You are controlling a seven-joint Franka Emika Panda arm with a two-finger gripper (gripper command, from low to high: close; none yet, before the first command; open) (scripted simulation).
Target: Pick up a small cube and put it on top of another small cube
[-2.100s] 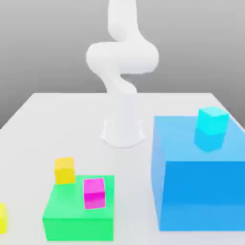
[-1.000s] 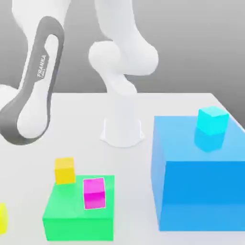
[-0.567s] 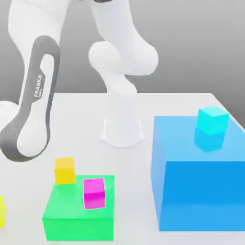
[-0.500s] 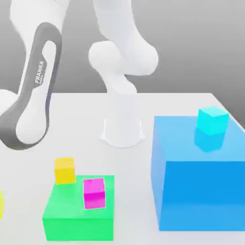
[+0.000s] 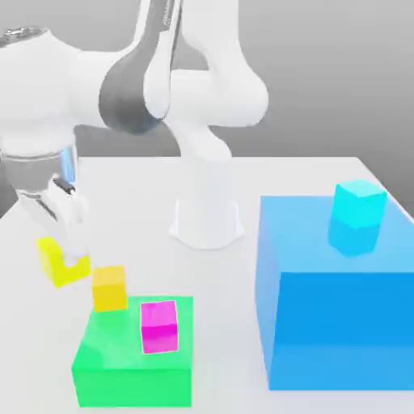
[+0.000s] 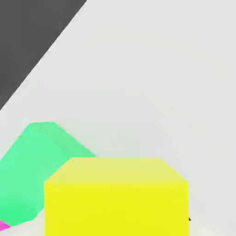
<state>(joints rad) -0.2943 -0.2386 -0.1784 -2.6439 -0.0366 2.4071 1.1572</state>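
On the white table, coloured blocks stand.

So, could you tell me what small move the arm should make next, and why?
Probably carry the yellow cube toward the exterior view's right, to above the orange cube. The claw is shut on it, it looks clear of the table, and the orange cube is the nearest small cube.

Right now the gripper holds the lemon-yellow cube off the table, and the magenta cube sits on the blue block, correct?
Not quite. In the exterior view the magenta cube sits on the green block, not the blue one. The gripper does hold the lemon-yellow cube aloft.
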